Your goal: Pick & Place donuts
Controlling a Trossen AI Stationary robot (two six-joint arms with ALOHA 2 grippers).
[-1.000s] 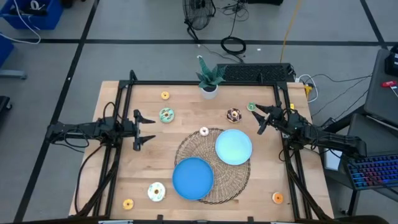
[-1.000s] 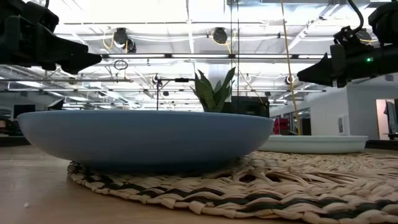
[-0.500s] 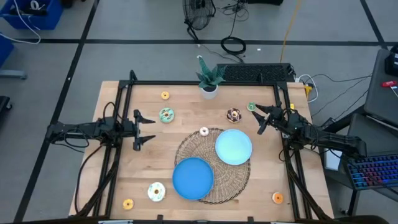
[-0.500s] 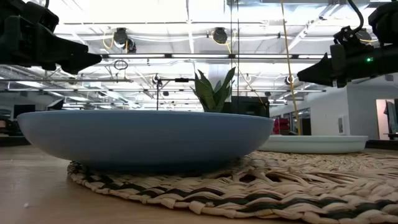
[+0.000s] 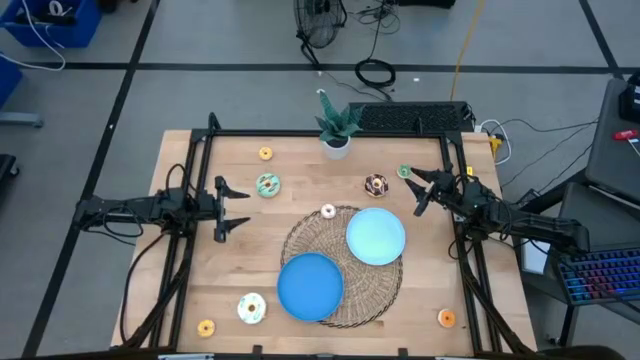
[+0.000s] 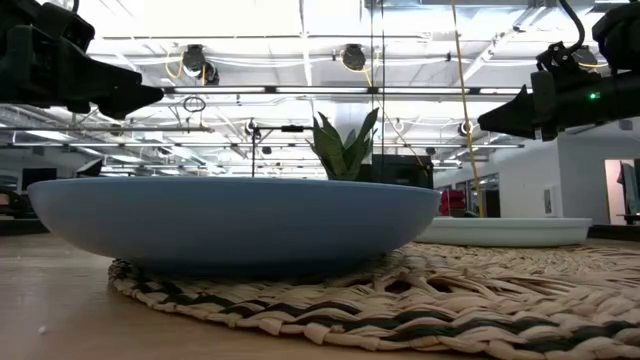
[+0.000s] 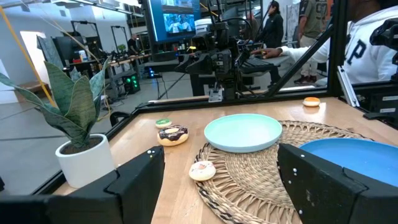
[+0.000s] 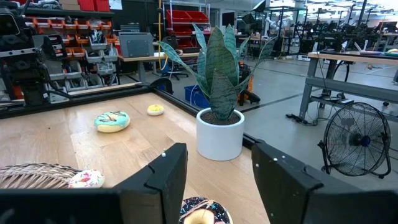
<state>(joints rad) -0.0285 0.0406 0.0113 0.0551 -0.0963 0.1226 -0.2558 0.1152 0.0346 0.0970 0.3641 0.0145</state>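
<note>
1. The pale wooden worktop (image 5: 240, 260) is seen from above at the centre of the high view, with a round woven straw mat (image 5: 300, 240) at lower centre.
2. Two round plates are carried by the mat: a dark blue plate (image 5: 310, 286) at lower left and a light blue plate (image 5: 376, 236) at upper right, their rims close together.
3. The left pincer (image 5: 234, 208) is held above the left side of the worktop, its two fingers spread apart and nothing between them.
4. The right pincer (image 5: 419, 191) is held at the upper right, fingers likewise parted and empty, just beside a small green-iced donut (image 5: 404, 172).
5. A chocolate-brown sprinkled donut (image 5: 376, 184) lies left of the green one, above the light blue plate.
6. A cream donut (image 5: 328, 211) rests at the mat's upper edge.
7. A teal-iced donut (image 5: 267, 184) lies at upper left, with a small yellow donut (image 5: 265, 153) above it.
8. A white-and-green donut (image 5: 251, 308) and a small orange-yellow donut (image 5: 206, 327) are found at lower left; an orange donut (image 5: 446, 318) lies at lower right.
9. A green potted plant in a white pot (image 5: 336, 125) stands at the worktop's upper edge.
</note>
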